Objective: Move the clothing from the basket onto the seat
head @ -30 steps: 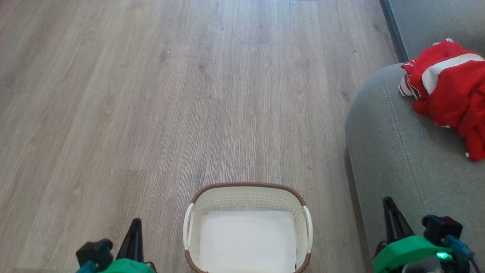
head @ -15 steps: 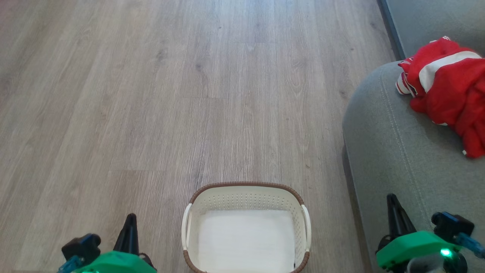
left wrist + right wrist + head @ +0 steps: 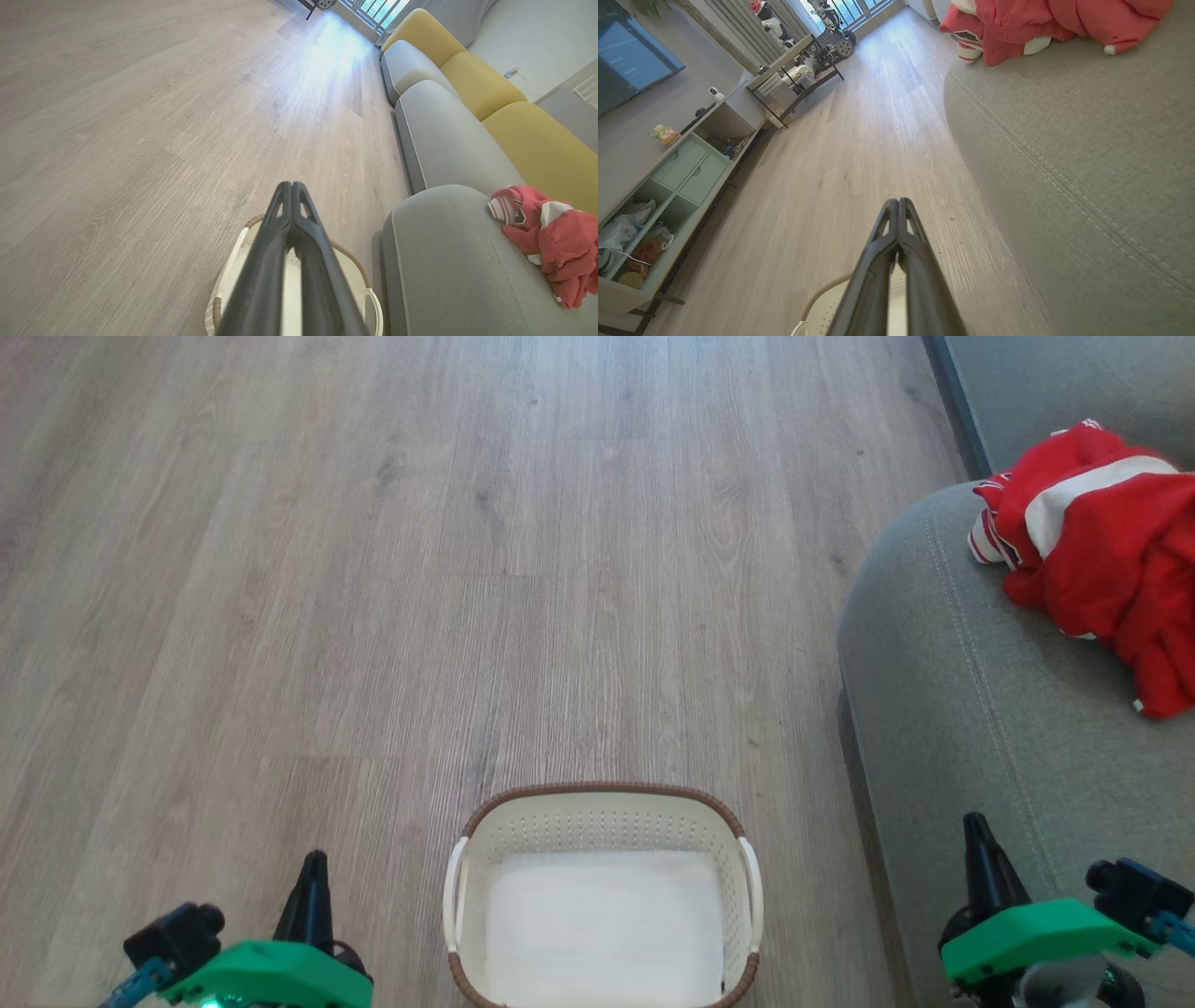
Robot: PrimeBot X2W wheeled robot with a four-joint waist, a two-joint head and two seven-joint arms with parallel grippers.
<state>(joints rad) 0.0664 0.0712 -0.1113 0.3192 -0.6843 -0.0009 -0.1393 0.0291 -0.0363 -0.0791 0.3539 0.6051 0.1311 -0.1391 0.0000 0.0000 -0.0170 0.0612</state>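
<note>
Clothing (image 3: 1088, 555): red garments with white bands and a striped cuff, in one crumpled heap on the seat (image 3: 943, 728), at its far end, just in from the rounded edge and stitched seam. The cuff lies nearest that edge. Nothing holds the heap.

Basket (image 3: 605, 795): cream with a brown rim, upright on the floor (image 3: 373, 569) just beside the seat's edge. Its white bottom is bare.

Left gripper (image 3: 290, 189): fingers pressed together, holding nothing, hanging above the floor at the basket's left side.

Right gripper (image 3: 899, 204): fingers pressed together, empty, by the seat's near edge, well apart from the heap.

Handling, by judgement: the fabric is soft, light and limp, and not fragile. It will likely sag and trail from a single pinch. If it needs shifting, the best hold is a raised fold at the crown of the heap, not the cuff or a loose hem.

Status, by judgement: transfer looks not yet done.
</note>
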